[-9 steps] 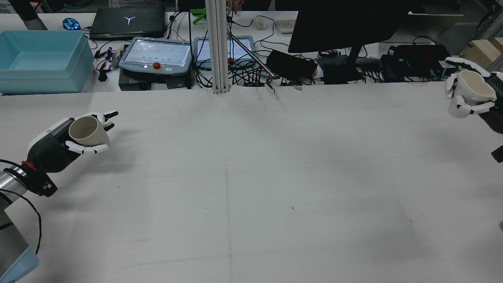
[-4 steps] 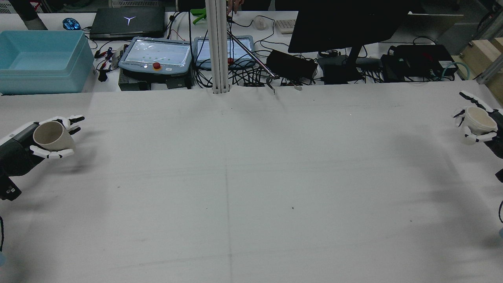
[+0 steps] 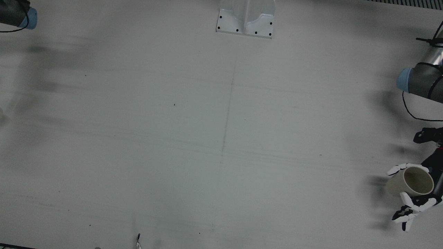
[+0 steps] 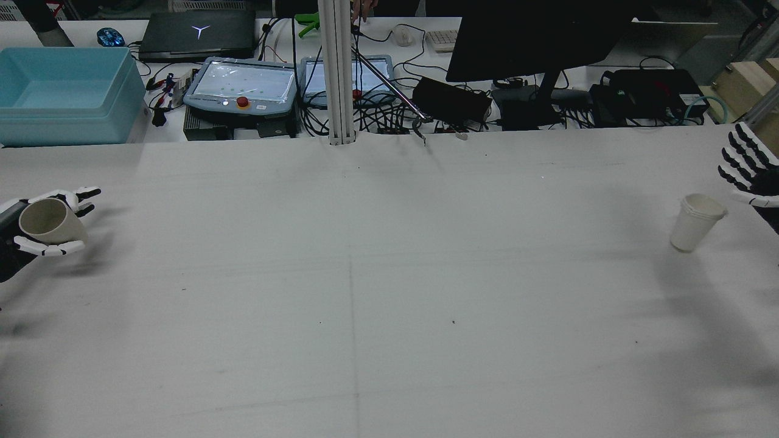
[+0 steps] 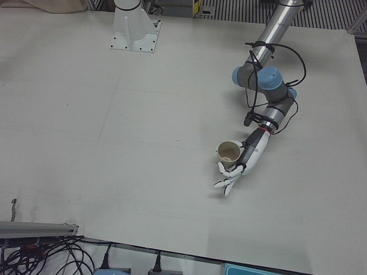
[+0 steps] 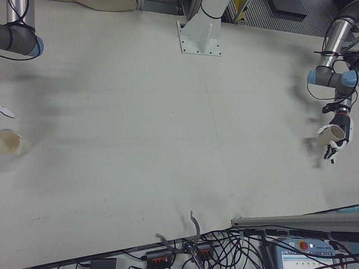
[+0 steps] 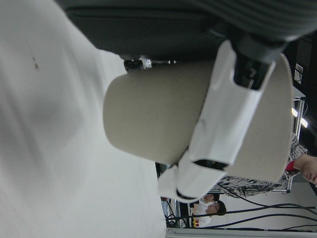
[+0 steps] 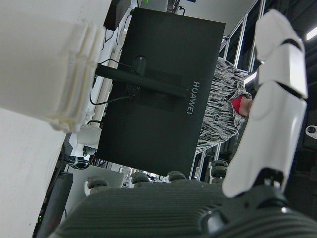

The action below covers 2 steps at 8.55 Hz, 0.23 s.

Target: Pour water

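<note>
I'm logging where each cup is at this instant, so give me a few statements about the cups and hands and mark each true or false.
1. The left hand holds the beige cup. True.
2. The right hand grips the white cup. False: its fingers are spread, and the cup stands apart from it.
3. The white cup stands upright on the table. True.
4. The beige cup rests on the table. False: it is held tilted above the surface.
5. Both cups sit side by side mid-table. False: they are at opposite edges.
</note>
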Available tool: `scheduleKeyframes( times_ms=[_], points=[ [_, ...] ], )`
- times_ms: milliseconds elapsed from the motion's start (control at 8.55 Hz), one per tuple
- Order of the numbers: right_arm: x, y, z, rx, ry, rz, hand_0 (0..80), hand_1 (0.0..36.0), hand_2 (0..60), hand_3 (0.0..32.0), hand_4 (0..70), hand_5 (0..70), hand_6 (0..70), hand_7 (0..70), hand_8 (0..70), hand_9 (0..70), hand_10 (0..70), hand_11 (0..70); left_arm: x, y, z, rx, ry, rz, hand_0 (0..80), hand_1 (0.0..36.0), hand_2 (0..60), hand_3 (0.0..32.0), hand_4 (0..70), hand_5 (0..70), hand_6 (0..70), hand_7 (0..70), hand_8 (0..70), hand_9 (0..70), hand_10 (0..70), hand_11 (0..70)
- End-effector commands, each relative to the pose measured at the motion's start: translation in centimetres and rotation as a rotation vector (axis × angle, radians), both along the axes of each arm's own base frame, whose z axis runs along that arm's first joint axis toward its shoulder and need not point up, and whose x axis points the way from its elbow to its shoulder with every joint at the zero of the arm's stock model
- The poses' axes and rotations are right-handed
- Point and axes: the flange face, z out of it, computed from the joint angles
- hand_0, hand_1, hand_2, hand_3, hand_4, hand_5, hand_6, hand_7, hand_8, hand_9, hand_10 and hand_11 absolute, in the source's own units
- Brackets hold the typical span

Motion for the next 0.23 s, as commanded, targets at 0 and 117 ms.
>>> scheduleKeyframes(
  times_ms=[0,117],
  points=[
    [2.1,0.8,-2.1,0.041,-0.007,0.010,52.5,16.9,0.0,25.8,0.0,4.1,0.0,0.0,0.0,0.0,0.0,0.0,-1.2,2.4,2.7,-0.004,-0.042,0.003,58.6,16.1,0.0,0.0,33.5,57.8,14.0,13.0,1.8,1.2,0.6,2.6],
    [3.5,0.8,-2.6,0.050,0.002,0.010,53.0,17.9,0.0,24.4,0.0,4.3,0.0,0.0,0.0,0.0,0.0,0.0,-1.1,2.4,2.6,-0.002,-0.043,0.007,53.9,10.3,0.0,0.0,35.8,8.1,12.4,11.2,1.4,0.8,0.0,0.2]
  ],
)
